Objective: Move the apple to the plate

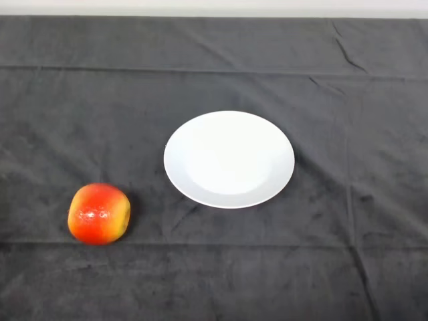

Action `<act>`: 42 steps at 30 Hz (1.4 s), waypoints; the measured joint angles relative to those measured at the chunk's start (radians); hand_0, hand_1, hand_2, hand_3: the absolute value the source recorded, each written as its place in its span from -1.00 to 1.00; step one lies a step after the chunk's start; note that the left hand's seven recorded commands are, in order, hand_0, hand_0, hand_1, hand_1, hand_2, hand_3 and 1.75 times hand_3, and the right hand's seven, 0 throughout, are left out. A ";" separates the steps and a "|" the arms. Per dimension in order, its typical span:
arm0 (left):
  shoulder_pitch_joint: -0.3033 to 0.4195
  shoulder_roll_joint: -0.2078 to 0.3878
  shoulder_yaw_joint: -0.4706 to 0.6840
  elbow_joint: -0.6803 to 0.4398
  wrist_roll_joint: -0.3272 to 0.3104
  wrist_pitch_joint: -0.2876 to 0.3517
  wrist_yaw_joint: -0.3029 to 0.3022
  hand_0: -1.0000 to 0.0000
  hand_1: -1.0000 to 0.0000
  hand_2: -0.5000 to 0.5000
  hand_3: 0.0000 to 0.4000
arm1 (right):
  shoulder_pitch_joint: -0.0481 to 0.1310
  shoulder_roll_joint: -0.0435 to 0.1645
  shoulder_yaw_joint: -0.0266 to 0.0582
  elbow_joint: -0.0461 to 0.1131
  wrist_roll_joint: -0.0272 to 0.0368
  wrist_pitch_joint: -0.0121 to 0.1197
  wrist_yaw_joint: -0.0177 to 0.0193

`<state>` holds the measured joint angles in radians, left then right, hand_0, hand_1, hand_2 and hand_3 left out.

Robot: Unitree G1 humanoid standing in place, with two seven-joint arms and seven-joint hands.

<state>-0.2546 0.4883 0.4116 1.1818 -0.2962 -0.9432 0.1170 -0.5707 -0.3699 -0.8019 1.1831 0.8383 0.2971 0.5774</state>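
A red apple point(99, 213) with a yellow patch on its right side rests on the dark cloth at the lower left. A round white plate point(229, 159) lies flat near the middle of the table, to the right of the apple and a little farther back. Nothing lies on the plate. A strip of bare cloth separates the apple from the plate's rim.
The dark cloth point(348, 254) covers the whole table and shows creases and fold lines. A pale strip of wall or floor point(214, 7) runs along the table's far edge.
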 measured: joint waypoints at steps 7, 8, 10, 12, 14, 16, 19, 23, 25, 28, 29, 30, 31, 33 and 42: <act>0.000 0.000 0.000 0.000 0.021 0.000 -0.001 1.00 1.00 0.00 -1.00 | 0.000 0.000 0.0000 0.000 0.0000 0.000 0.0000; 0.000 0.000 0.000 0.000 0.023 0.000 -0.001 1.00 1.00 0.00 -1.00 | 0.000 0.000 0.0000 0.000 0.0000 0.000 0.0000; 0.000 0.000 0.000 0.000 0.029 0.000 -0.001 1.00 1.00 0.00 -1.00 | 0.000 0.000 0.0000 0.000 0.0000 0.000 0.0000; 0.000 0.000 0.000 0.000 0.037 0.000 -0.001 1.00 1.00 0.00 -1.00 | 0.000 0.000 0.0000 0.000 0.0000 0.000 0.0000; -0.001 0.000 -0.001 0.000 0.046 0.000 0.001 1.00 1.00 0.00 -1.00 | 0.000 0.000 0.0000 0.000 0.0000 0.000 0.0000; -0.001 0.000 -0.002 0.000 0.056 0.000 0.004 1.00 1.00 0.00 -1.00 | 0.000 0.000 0.0000 0.000 0.0000 0.000 0.0000; -0.001 -0.003 -0.005 -0.006 0.073 0.001 0.020 1.00 1.00 0.00 -1.00 | 0.000 0.000 -0.0001 0.000 0.0000 0.000 0.0000; 0.003 -0.006 -0.012 -0.083 0.095 0.032 0.044 1.00 1.00 0.00 -1.00 | 0.000 0.000 0.0000 0.000 0.0000 0.000 0.0000; 0.007 -0.007 -0.018 -0.146 0.108 0.048 0.054 1.00 1.00 0.00 -1.00 | 0.000 0.000 0.0000 0.000 0.0000 0.000 0.0000; 0.027 -0.007 -0.050 -0.258 0.115 0.076 0.060 1.00 1.00 0.00 -1.00 | 0.000 0.000 0.0002 0.000 0.0000 0.000 0.0000; 0.042 -0.008 -0.054 -0.299 0.126 0.088 0.060 1.00 1.00 0.00 -1.00 | 0.000 0.000 0.0003 0.000 0.0000 0.000 0.0000; 0.054 -0.010 -0.056 -0.330 0.130 0.101 0.060 1.00 1.00 0.00 -1.00 | 0.000 0.000 -0.0002 0.000 0.0000 0.000 0.0000; 0.070 -0.011 -0.062 -0.370 0.133 0.120 0.064 1.00 1.00 0.00 -1.00 | 0.000 0.000 0.0000 0.000 0.0000 0.000 0.0000; 0.097 -0.016 -0.084 -0.433 0.148 0.158 0.075 1.00 1.00 0.00 -1.00 | 0.000 0.000 -0.0012 0.000 0.0000 0.000 0.0000; 0.220 -0.080 -0.194 -0.713 0.244 0.356 0.119 1.00 1.00 0.00 -1.00 | 0.000 0.000 -0.0012 0.000 0.0000 0.000 -0.0001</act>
<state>-0.0344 0.4086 0.2178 0.4693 -0.0519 -0.5874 0.2363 -0.5708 -0.3701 -0.8031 1.1831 0.8382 0.2971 0.5773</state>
